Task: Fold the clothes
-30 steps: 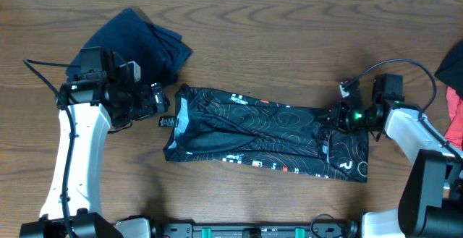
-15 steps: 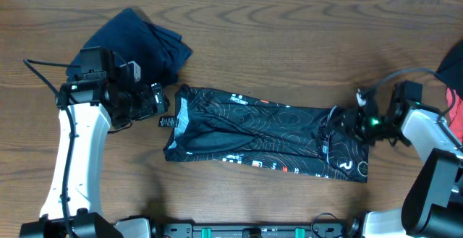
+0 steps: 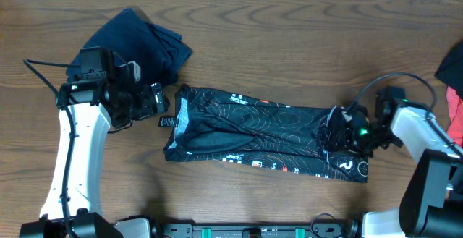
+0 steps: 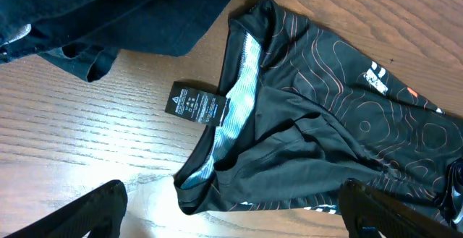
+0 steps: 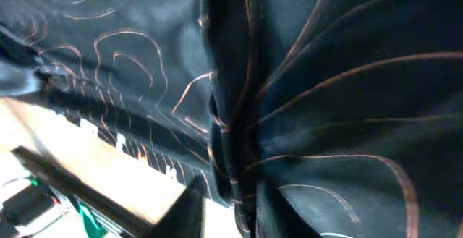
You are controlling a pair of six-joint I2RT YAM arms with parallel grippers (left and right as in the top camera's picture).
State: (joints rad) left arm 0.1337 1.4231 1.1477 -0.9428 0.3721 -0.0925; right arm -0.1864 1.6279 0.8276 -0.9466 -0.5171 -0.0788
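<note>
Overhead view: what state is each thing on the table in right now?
jersey: folded into a long strip, flat on the table, right end folded over.
dark blue garment: crumpled heap.
left gripper: open, empty, beside the jersey's left end.
right gripper: shut on the jersey's right end.

We see the jersey [image 3: 253, 126] as smooth, faintly glossy cloth and the table [image 3: 289, 35] as matt, visibly grained brown wood.
</note>
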